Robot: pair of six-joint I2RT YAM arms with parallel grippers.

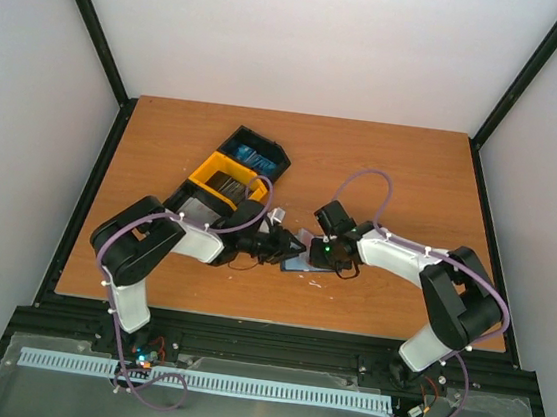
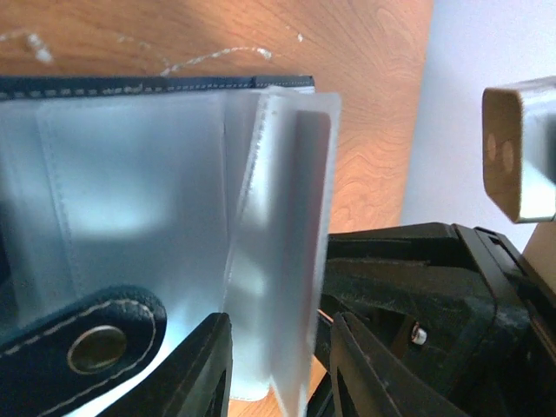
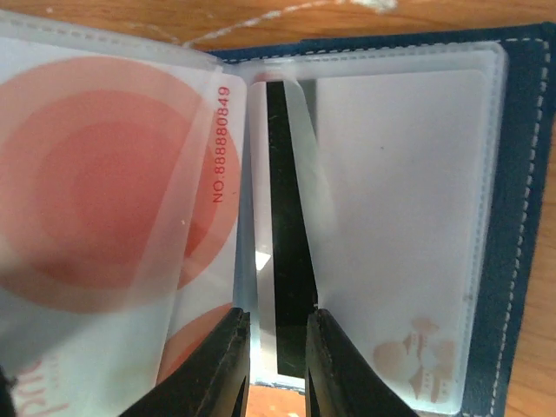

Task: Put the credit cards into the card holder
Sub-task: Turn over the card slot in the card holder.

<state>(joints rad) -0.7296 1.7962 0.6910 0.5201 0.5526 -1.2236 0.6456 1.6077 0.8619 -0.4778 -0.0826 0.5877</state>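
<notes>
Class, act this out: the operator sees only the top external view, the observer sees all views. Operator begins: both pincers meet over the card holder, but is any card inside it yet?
Observer: Yes, the right wrist view shows a white card with red circles sleeved in the card holder.
Operator: What sits within the right pincer?
Observer: A dark strip, the magnetic stripe on a white card.
Operator: And the left pincer?
Observer: It has one clear sleeve leaf between its parted fingers; a snap strap lies beside it.
</notes>
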